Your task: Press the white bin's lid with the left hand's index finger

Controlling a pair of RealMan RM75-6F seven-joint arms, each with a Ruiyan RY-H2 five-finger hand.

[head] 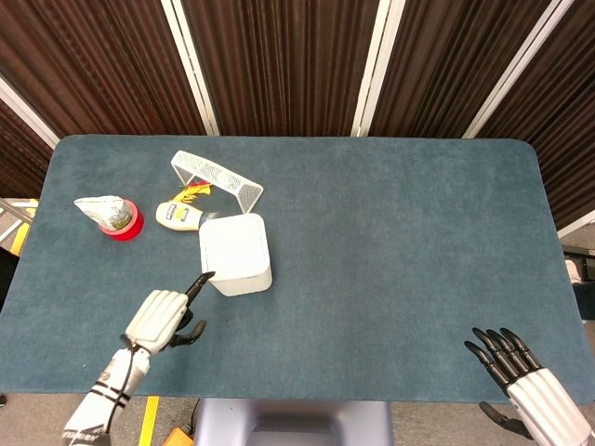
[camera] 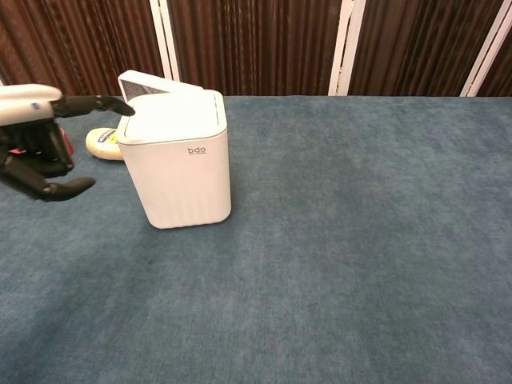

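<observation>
The white bin (head: pixel 235 253) stands left of the table's middle, its flat lid (camera: pixel 172 116) level. My left hand (head: pixel 163 318) hovers just to the bin's near left, one finger (camera: pixel 108 104) stretched out straight and the others curled under, holding nothing. The pointing tip reaches the lid's left edge; whether it touches I cannot tell. My right hand (head: pixel 521 372) lies at the table's near right corner with its fingers spread, far from the bin and absent from the chest view.
Behind the bin lie a yellow bottle (head: pixel 181 216) and a tilted white wire basket (head: pixel 216 177). A red tape roll with a crumpled packet on it (head: pixel 116 218) sits further left. The table's near edge runs under my left forearm and right hand.
</observation>
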